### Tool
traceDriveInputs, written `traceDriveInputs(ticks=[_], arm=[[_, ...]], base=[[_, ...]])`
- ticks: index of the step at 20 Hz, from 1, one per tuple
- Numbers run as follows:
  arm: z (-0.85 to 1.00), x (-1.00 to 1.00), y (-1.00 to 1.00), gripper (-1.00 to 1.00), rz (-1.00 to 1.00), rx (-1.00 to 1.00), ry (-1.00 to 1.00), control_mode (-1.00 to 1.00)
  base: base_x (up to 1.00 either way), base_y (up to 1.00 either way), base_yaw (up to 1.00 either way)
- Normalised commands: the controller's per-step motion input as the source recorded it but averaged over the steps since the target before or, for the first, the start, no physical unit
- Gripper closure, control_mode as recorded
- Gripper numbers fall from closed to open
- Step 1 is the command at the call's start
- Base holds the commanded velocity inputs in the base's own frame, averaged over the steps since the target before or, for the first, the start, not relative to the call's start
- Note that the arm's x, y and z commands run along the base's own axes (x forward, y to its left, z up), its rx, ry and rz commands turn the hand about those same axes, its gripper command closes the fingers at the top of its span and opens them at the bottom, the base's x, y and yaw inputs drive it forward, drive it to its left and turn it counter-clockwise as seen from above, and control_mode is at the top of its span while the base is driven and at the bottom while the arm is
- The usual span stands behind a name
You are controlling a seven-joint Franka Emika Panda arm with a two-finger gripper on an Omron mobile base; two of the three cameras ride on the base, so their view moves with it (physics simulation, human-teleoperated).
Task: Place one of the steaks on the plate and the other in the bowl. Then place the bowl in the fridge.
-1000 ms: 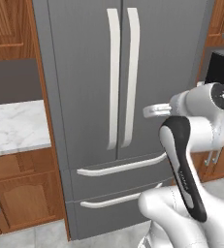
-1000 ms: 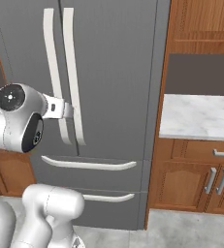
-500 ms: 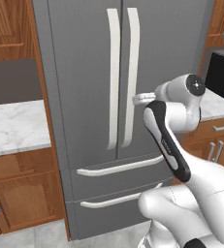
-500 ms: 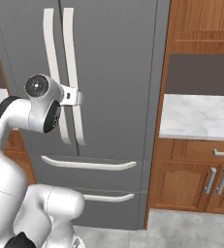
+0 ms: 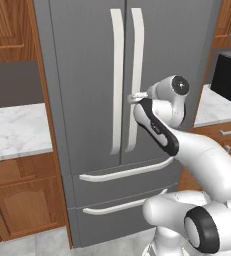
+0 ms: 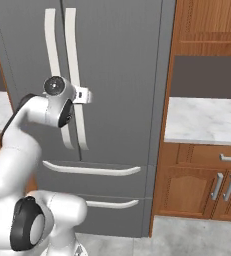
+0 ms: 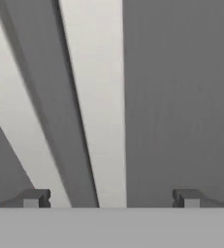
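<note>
The tall grey fridge (image 5: 87, 75) (image 6: 122, 75) stands shut straight ahead of me. My gripper (image 5: 133, 96) (image 6: 87, 95) is stretched out at mid-height against the right door's long pale handle (image 5: 136, 60) (image 6: 72, 50). In the hand view the gripper (image 7: 111, 197) is open, and that pale handle (image 7: 96, 97) runs up between its two dark fingertips (image 7: 35, 197), with the grey door (image 7: 181, 97) close behind. Nothing is gripped. The steaks, the plate and the bowl are out of view.
Two drawers with horizontal handles (image 5: 124, 172) (image 6: 92, 170) sit below the doors. Marble counters (image 5: 17, 130) (image 6: 202, 120) over wooden cabinets flank the fridge. A dark appliance (image 5: 227, 75) stands on the right counter.
The arm has swung from beside the fridge in toward its doors, bringing the open hand up to the right door's handle. The base and the fridge have stayed put.
</note>
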Motion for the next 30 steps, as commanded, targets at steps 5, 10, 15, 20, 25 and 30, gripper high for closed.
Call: traceDriveInputs(ticks=[5,10,15,20,25,30], arm=[[-0.31,0.57,0.2,-1.0,0.0,0.0,0.0,-1.0],[-0.21,0.56,0.06,-1.0,0.0,0.0,0.0,-1.0],[-0.23,0.71,0.0,-1.0,0.0,0.0,-0.01,-1.0],[-0.44,0.8,0.03,-1.0,0.0,0.0,-0.01,-1.0],[-0.26,0.8,-0.18,1.0,0.0,0.02,0.05,-1.0],[-0.07,0.01,-1.0,1.0,-0.02,0.2,0.29,-1.0]], base=[[0.0,0.0,0.0],[0.0,0.0,0.0],[0.0,0.0,0.0],[0.0,0.0,0.0],[0.0,0.0,0.0],[0.0,0.0,0.0]])
